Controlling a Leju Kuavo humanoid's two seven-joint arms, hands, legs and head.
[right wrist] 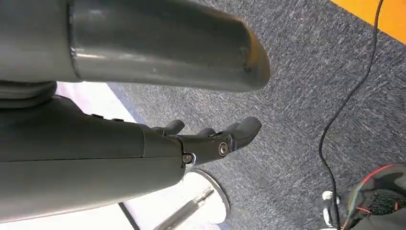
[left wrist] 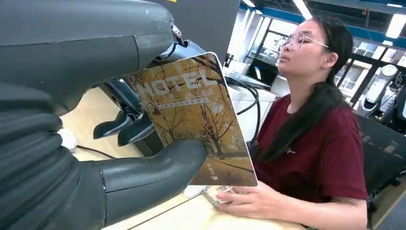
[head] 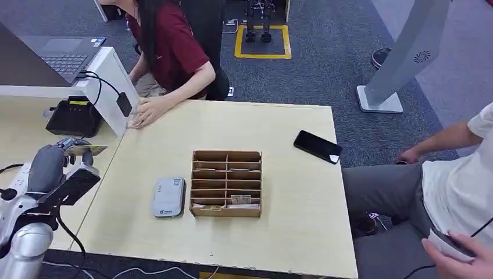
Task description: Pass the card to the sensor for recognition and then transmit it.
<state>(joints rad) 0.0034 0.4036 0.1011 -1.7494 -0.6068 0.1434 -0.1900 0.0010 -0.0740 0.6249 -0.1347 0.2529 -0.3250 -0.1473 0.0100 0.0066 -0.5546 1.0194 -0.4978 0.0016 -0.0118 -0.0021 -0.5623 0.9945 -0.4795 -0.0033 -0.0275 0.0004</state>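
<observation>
Left hand (left wrist: pixel 95 143) around card (left wrist: pixel 191 115)

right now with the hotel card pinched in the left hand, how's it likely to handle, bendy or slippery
The hotel card looks flat and unbent where the left robot hand pinches it, so it is probably stiff. It is thin, so likely light. Its printed face looks smooth, and the thumb covers just one lower corner, so it might slip or pivot if nudged.

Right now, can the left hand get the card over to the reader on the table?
Probably yes. The left hand holds the card up at the table's left edge, and the white reader lies flat with bare tabletop between them. The wooden organizer stands on the reader's far side, out of the path.
</observation>
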